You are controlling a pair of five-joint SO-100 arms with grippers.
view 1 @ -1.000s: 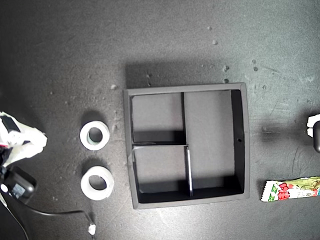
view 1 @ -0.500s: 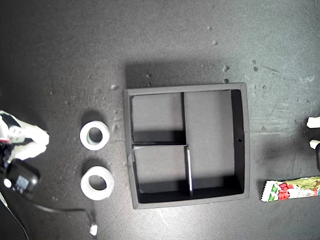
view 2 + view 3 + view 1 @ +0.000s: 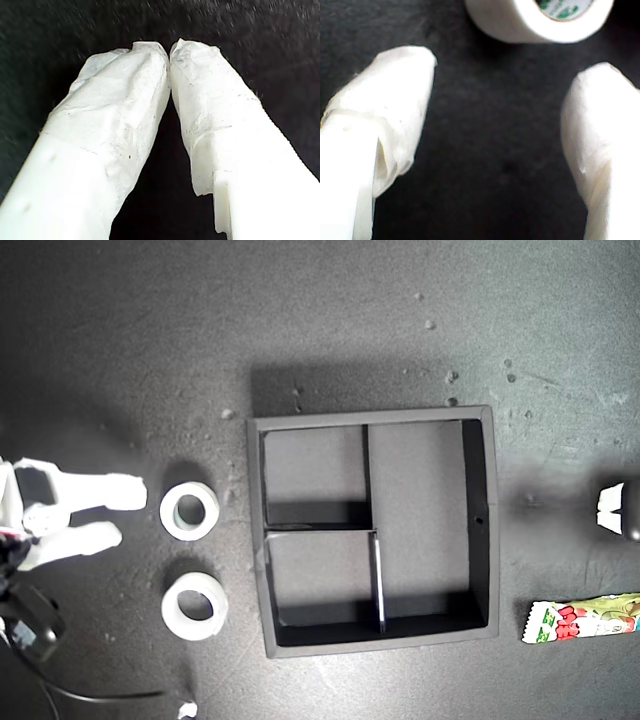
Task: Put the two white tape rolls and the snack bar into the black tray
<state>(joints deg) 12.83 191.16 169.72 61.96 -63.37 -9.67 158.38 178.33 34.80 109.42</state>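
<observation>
At nine o'clock from the black tray [image 3: 370, 415] in the exterior view, both rings lie flat on the desk [image 3: 120, 340]. The other tape roll [image 3: 172, 607] sits at six o'clock from the nearer tape roll [image 3: 167, 511], a little apart. My second tool [image 3: 128, 512] has its jaws spread wide and points at the nearer tape roll from its nine o'clock side, just short of touching.

The step in hand looks like the first pick. To do it well I should advance until one finger drops into the centre hole and the other passes outside the wall. I then close on the wall only, and lift straight up before crossing the tray rim.

The snack bar [image 3: 580, 618] lies at about four o'clock from the tray, cut off by the frame edge. My first tool [image 3: 170, 50] has its tips pressed together on nothing. It is probably the pale shape at the tray's three o'clock.
</observation>
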